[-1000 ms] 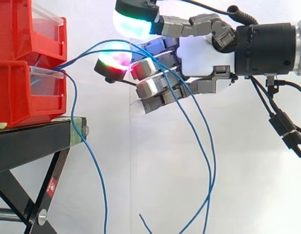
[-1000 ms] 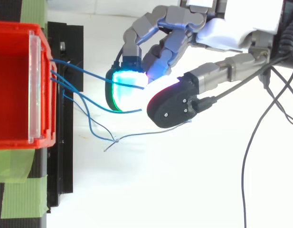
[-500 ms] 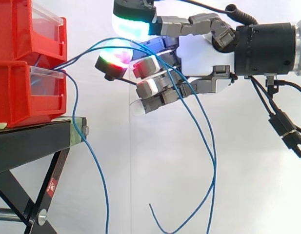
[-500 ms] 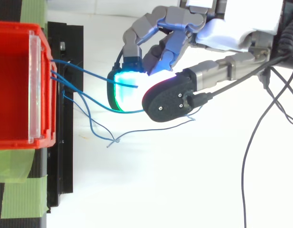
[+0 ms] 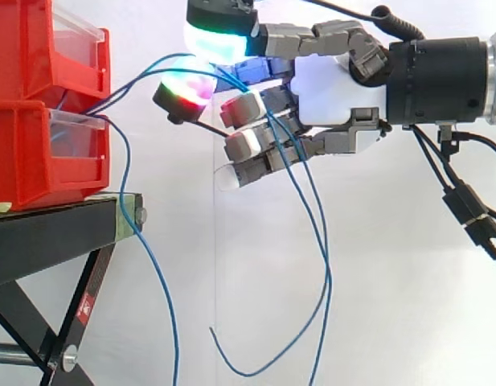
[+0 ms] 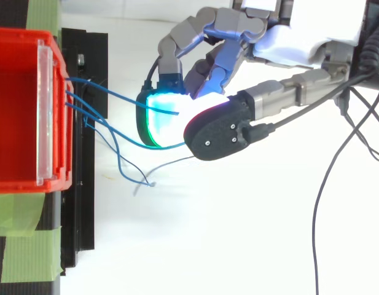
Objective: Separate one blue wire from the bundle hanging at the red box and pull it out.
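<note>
The black stand (image 5: 55, 233) carries two red bins (image 5: 22, 153), one stacked on the other, at the left of the side view. The hand (image 5: 336, 88) reaches in level from the right, its fingers curled and pointing toward the bins. Two blue wires leave the lower bin's front and rise rightward to pass between the white-green pad (image 5: 219, 40) and the red-green pad (image 5: 183, 90) below it, where the hand is closed on them. From there they cross the curled fingers and drop in a long, nearly vertical run. One loops at the bottom, and its free end turns up to the left. The rest of the bundle (image 5: 174, 346) hangs from the same bin – one strand trails down beside the stand, apart from the hand.
</note>
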`<control>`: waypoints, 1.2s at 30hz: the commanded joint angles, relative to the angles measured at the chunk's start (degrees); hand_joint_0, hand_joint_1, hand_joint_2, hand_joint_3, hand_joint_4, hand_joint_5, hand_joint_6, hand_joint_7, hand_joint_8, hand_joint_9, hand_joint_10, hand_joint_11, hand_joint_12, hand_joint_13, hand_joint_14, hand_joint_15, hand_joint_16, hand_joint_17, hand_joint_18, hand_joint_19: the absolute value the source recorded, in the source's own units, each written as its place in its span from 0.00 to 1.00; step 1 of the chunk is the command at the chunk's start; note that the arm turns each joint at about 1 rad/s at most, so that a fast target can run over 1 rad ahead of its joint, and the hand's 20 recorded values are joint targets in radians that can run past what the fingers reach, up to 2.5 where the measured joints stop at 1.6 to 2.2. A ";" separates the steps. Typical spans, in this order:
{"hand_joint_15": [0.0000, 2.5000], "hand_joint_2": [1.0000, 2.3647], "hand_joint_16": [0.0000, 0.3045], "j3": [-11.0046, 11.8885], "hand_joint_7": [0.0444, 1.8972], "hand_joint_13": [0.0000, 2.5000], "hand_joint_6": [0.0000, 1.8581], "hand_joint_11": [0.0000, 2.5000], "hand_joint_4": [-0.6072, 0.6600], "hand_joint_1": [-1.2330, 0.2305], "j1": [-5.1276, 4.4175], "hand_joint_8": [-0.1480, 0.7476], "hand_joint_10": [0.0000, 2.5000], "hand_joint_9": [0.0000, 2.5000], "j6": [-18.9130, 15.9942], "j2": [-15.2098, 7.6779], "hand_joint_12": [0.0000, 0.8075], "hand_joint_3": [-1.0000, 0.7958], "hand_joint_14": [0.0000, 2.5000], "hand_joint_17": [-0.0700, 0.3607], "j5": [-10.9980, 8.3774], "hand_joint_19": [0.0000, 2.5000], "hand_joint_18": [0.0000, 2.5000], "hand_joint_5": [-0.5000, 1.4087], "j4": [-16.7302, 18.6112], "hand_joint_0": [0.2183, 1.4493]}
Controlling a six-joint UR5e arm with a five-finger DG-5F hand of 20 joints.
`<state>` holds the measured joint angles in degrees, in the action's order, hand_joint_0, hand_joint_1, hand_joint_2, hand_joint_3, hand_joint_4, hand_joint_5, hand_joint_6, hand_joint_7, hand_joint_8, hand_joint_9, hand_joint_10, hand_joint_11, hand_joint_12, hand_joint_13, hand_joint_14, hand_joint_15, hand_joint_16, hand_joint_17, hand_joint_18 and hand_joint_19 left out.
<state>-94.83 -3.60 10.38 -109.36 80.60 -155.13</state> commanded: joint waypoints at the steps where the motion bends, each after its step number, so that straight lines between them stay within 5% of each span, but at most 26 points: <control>1: 0.41 0.02 0.17 0.00 0.52 0.47 0.45 0.47 0.41 0.32 -0.01 0.55 0.01 0.52 -0.01 -0.07 0.57 0.50 0.01 0.44 0.00 0.18 0.30 0.20 0.00 0.30; 26: 0.22 0.01 0.19 0.00 0.55 0.26 0.44 0.39 0.37 0.26 -0.09 0.55 0.01 0.46 0.43 0.02 0.59 0.53 0.01 0.47 0.18 0.14 0.25 0.22 0.00 0.31; 36: 0.17 0.01 0.20 0.00 0.57 0.17 0.43 0.13 0.32 0.26 -0.09 0.47 0.00 0.20 0.43 0.02 0.55 0.53 0.00 0.48 0.18 0.13 0.21 0.22 0.00 0.30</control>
<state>-94.84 -3.64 10.81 -109.37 80.75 -155.13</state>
